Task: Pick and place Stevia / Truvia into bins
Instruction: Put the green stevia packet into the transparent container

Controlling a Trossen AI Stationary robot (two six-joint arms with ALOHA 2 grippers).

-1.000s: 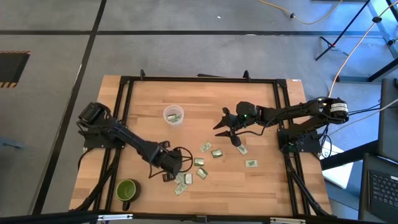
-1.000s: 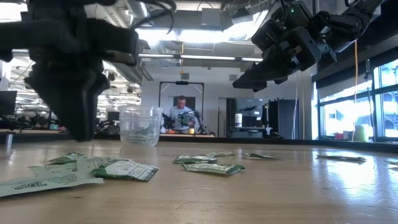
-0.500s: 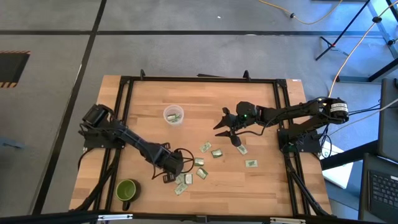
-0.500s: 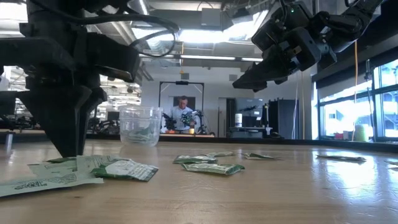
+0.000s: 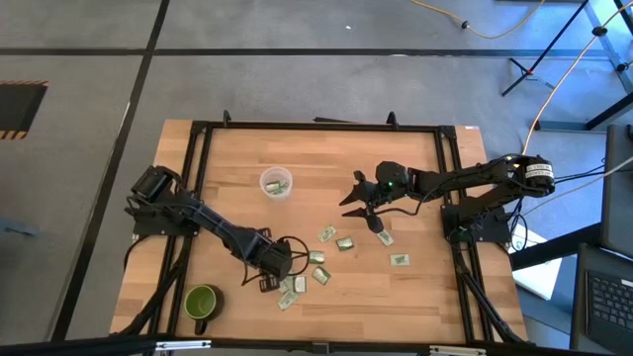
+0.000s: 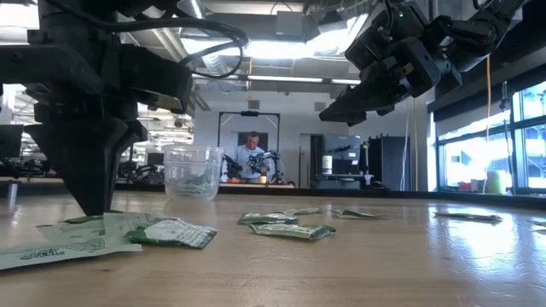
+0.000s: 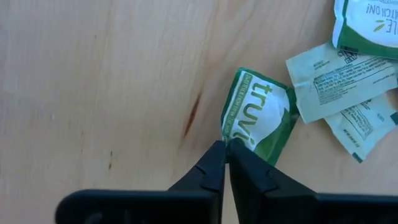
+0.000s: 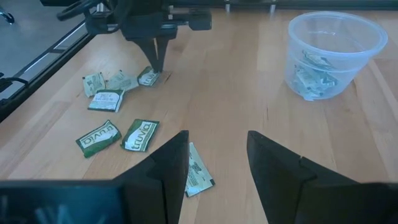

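Green and white Truvia sachets [image 5: 318,257] lie flat and scattered on the wooden table, with a tight cluster [image 5: 293,287] near its near edge. My left gripper [image 5: 265,282] stands on the left end of that cluster, shut on one sachet [image 7: 258,118]; it also shows in the low view [image 6: 96,210]. The clear plastic cup [image 5: 276,183] stands upright farther back and holds a few sachets [image 8: 308,78]. My right gripper [image 5: 361,210] hovers open above the table's middle right, over a loose sachet [image 8: 198,171], touching nothing. My left gripper pinches the sachet's short edge near one corner [image 7: 231,135] between its two fingertips [image 7: 214,158]. The fingers come from above, pointing down [image 6: 96,210]. The sachet lies on the table, with the pinched edge slightly curled up.
An opaque green mug [image 5: 202,302] stands at the near left corner, close to my left arm. A black frame [image 5: 316,126] rims the table. Bare wood [image 5: 227,158] shows on the far left part. A person [image 6: 250,153] stands in the room far behind.
My left gripper has come down from just above the table until its fingertips reach the left end of the sachet cluster, shifting slightly toward the near edge. My right arm has kept still.
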